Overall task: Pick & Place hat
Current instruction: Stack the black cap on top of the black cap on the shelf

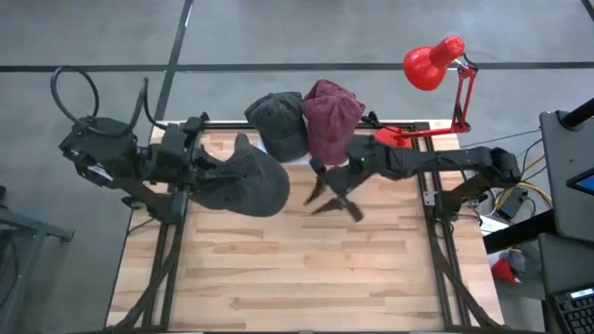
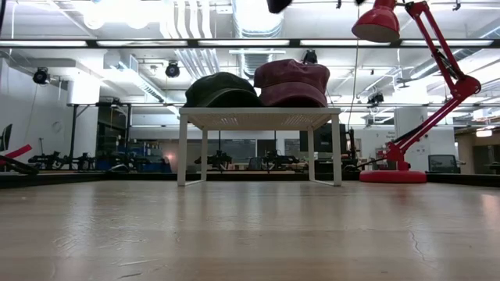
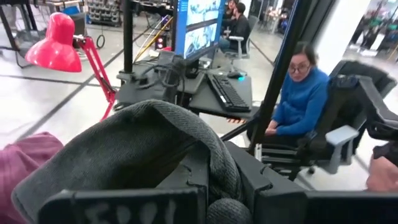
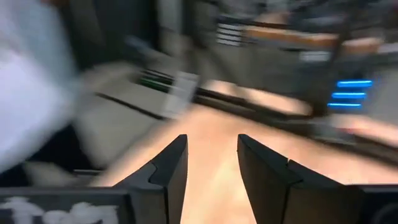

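Two grippers differ: the left gripper (image 1: 218,172), left of centre in the high view, is clamped on a dark grey hat (image 1: 249,181), while the right gripper (image 4: 211,165), near centre, stands parted, holding nothing.

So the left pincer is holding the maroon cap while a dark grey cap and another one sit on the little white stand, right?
Not quite: the left pincer holds a dark grey fabric cap, as the high view shows. The maroon cap sits on the small white stand beside another dark cap.

Even overhead light, one badly smeared view

Ceiling strips (image 2: 234,42) glare in the low view; the right wrist view is motion-blurred throughout; a soft shadow lies on the desk (image 1: 306,269).
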Action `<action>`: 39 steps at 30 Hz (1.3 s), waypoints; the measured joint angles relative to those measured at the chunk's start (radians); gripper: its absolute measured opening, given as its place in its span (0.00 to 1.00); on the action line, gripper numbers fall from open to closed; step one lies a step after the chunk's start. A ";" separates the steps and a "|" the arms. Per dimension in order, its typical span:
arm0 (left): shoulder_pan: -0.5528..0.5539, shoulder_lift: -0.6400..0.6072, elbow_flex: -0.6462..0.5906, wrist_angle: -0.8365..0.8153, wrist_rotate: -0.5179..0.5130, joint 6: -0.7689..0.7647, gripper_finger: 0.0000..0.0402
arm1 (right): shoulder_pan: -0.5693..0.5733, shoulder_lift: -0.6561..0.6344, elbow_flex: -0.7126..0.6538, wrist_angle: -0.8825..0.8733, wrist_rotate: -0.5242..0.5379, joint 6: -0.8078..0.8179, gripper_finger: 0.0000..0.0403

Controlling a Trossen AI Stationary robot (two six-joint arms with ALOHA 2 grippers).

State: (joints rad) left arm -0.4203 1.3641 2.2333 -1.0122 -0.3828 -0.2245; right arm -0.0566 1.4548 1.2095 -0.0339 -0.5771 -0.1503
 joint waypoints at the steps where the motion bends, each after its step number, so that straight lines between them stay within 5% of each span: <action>1: 0.003 0.005 0.000 0.000 0.000 0.011 0.08 | -0.028 0.000 -0.022 0.029 -0.117 0.055 0.33; 5: 0.033 0.032 -0.001 0.016 0.001 0.050 0.08 | -0.109 -0.008 -0.138 0.237 -0.477 0.279 0.29; 12: 0.101 0.096 -0.010 0.073 0.144 0.154 0.08 | -0.129 -0.058 -0.353 0.601 -0.522 0.540 0.22; 15: 0.145 0.119 -0.010 0.077 0.232 0.156 0.08 | -0.133 -0.122 -0.436 0.591 -0.409 0.541 0.19; 20: 0.228 0.163 -0.012 0.076 0.373 0.148 0.08 | -0.131 -0.293 -0.609 0.583 -0.071 0.520 0.18; 29: 0.390 0.207 -0.013 0.049 0.626 0.215 0.08 | -0.031 -0.701 -0.872 0.450 0.434 0.428 0.18; 39: 0.610 0.212 -0.014 -0.061 0.962 0.511 0.08 | -0.013 -0.911 -1.013 0.404 0.532 0.461 0.08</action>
State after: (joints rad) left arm 0.1895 1.5757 2.2192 -1.0729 0.5790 0.2861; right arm -0.0696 0.5438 0.1968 0.3700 -0.0453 0.3111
